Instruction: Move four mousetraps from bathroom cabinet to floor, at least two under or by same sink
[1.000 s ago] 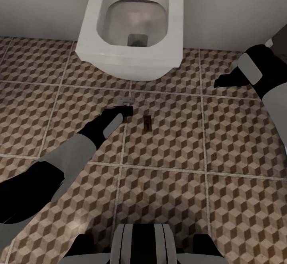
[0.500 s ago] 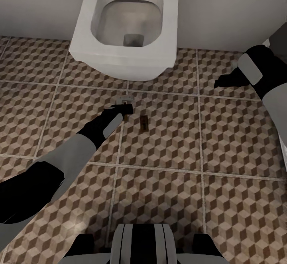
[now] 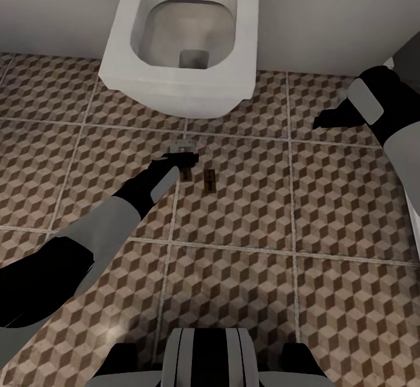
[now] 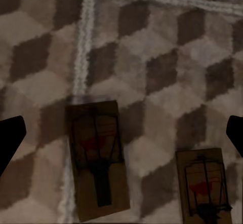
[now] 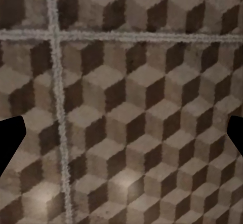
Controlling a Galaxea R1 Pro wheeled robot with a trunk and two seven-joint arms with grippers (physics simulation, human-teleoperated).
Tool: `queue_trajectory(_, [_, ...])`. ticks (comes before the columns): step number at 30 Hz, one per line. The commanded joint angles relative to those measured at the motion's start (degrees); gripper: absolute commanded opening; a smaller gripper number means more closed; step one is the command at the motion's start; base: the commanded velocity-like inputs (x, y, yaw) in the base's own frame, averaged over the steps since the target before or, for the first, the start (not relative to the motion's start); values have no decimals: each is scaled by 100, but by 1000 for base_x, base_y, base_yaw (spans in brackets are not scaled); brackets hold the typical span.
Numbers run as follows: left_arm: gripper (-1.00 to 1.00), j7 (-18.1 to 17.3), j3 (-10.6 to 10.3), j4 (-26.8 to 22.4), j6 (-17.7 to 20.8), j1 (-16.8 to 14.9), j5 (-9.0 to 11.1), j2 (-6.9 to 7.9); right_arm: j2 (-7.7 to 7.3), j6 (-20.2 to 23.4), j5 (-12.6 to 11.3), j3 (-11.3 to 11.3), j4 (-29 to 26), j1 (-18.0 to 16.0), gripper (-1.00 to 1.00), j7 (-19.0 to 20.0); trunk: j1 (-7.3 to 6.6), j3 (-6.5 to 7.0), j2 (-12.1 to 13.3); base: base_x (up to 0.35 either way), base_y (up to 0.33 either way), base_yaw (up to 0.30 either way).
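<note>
Dark brown wooden mousetraps lie flat on the bathroom floor (image 3: 245, 200) just in front of the white toilet (image 3: 181, 37). One mousetrap (image 4: 97, 158) rests on a pale grout line, directly below the left tool (image 3: 185, 159), whose fingers stand wide apart and hold nothing. A second mousetrap (image 3: 210, 179) lies just to its right, apart from it and parallel. Right tool (image 3: 324, 121) hovers over bare cube-patterned tiles well to the right, fingers (image 5: 10, 140) spread apart and empty. Pale wall (image 3: 326, 13) backs the toilet.
</note>
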Motion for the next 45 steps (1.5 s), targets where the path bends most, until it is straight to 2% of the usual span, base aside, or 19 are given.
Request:
queue_trajectory(1, [100, 53, -37, -8, 11, -5, 60, 5, -8, 15, -61, 44, -10, -5, 100, -41, -1, -3, -1, 2, -2, 0])
queue_trajectory(19, [100, 52, -37, -19, -1, -4, 64, 8, -11, 15, -61, 44, -11, -5, 100, -41, -1, -3, -1, 0, 3, 0])
queue_trajectory(34, [100, 52, -37, -25, -70, 2, 60, 15, -11, 15, -61, 44, -12, -5, 100, -41, -1, -3, -1, -1, 82, 0])
queue_trajectory(45, [100, 57, -39, -9, -146, 4, 56, 22, -9, 15, -61, 44, -6, -5, 100, -41, -1, -3, -1, -122, 68, 0])
